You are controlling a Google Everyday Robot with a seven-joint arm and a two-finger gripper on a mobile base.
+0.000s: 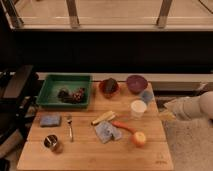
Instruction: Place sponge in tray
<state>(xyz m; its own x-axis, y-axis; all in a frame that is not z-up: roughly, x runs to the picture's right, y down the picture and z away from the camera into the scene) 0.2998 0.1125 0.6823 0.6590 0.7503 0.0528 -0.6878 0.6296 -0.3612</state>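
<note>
A blue sponge (50, 120) lies on the wooden table (90, 157) near its left edge, just in front of the green tray (52, 82). The tray stands at the back left and holds some dark items (71, 95). My gripper (164, 115) is at the table's right edge, at the end of the white arm (195, 106) that comes in from the right. It is far from the sponge and the tray, about level with the white cup (138, 108).
A red bowl (109, 87) and a purple bowl (136, 82) stand at the back. A fork (70, 128), a metal cup (52, 143), a blue packet (106, 132), a yellow piece (102, 117), a carrot (123, 126) and an orange (140, 138) lie mid-table.
</note>
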